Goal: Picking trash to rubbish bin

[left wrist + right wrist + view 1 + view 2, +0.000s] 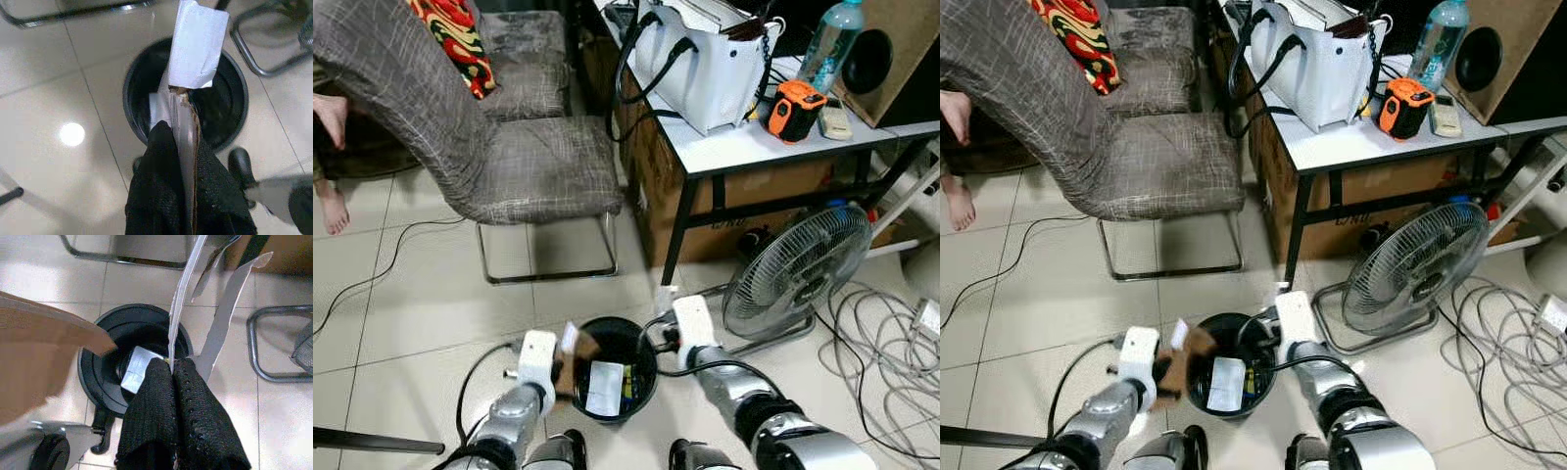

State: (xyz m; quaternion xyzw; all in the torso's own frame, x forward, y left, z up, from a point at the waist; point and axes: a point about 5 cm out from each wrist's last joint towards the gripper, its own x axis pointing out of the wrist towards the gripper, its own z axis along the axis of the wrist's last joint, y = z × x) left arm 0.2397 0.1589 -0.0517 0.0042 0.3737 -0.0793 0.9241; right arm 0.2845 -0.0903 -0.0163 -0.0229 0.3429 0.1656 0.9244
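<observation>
A round black plastic rubbish bin (pixel 617 377) is seen at the bottom centre of the left eye frame, on pale floor tiles (pixel 421 313), with white paper and other scraps already lying inside. At its left rim the left gripper (pixel 183 147) is closed on a torn brown cardboard piece with a white paper end (pixel 195 54), which is held above the bin's opening. At the right rim the right gripper (pixel 172 366) is pinched shut on a thin white paper strip (pixel 183 289) that sticks out over the floor beside the bin. The task is judged nearly finished for these two pieces: they are carried to the bin but not yet let go, so release into the opening is what remains. A grey fabric chair (pixel 509 166) stands at upper left, a floor fan (pixel 793 274) at right.
</observation>
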